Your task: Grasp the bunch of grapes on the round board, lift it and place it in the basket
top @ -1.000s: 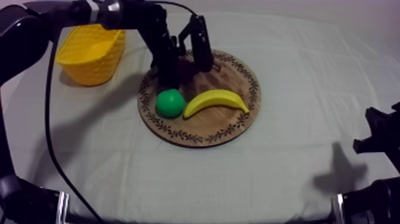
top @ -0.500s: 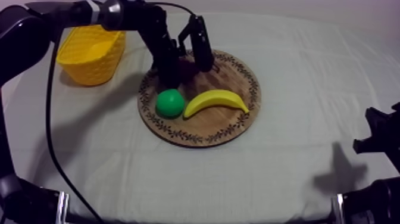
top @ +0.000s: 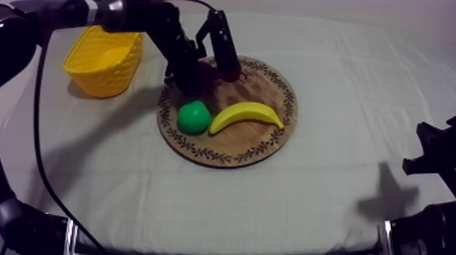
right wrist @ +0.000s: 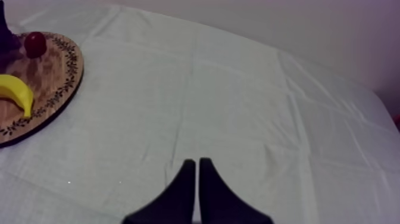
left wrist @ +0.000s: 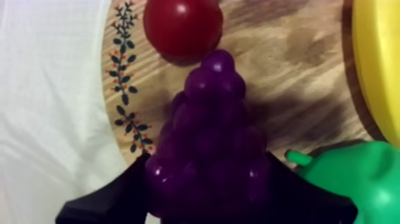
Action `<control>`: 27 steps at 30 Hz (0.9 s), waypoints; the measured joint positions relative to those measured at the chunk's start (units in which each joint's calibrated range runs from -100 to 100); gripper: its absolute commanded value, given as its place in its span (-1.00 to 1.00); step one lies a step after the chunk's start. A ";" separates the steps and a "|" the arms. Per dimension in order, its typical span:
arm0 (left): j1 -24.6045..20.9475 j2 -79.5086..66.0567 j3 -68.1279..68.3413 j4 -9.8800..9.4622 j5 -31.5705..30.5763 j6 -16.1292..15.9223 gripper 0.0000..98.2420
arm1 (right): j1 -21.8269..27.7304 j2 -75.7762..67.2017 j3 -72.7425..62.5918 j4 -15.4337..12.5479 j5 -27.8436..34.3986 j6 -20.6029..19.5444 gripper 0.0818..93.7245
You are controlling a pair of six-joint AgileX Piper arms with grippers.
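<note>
- Yellow ribbed basket (top: 102,61) stands well apart from the left gripper (top: 207,70), which is at the far rim of the round wooden board (top: 237,146); a smooth banana (top: 245,115) and pear (top: 194,116) lie on it nearby.
- Knobbly purple bunch of grapes (left wrist: 208,143) is pinched between its fingers (left wrist: 107,202), with the small red fruit (left wrist: 183,27) just beyond.
- Right gripper (right wrist: 197,165), pressed together, has open cloth (right wrist: 238,89) ahead.

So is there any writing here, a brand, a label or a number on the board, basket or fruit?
None: no word, number or brand can be read anywhere.
The wooden board bears only a dark leaf pattern round its rim, no letters.
The yellow basket, banana and bunch of grapes are plain.
</note>
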 measured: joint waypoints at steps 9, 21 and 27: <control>0.66 -10.78 9.56 0.89 -6.09 -1.16 -0.01 | 0.00 0.00 0.00 0.00 0.00 0.00 -0.99; 1.81 -28.30 24.34 0.98 -10.61 2.76 -0.02 | 0.00 0.00 0.00 0.00 0.00 0.00 -0.99; 1.63 -36.58 30.17 -0.29 -12.40 8.45 -0.06 | 0.00 0.00 0.00 0.00 0.02 0.00 -0.99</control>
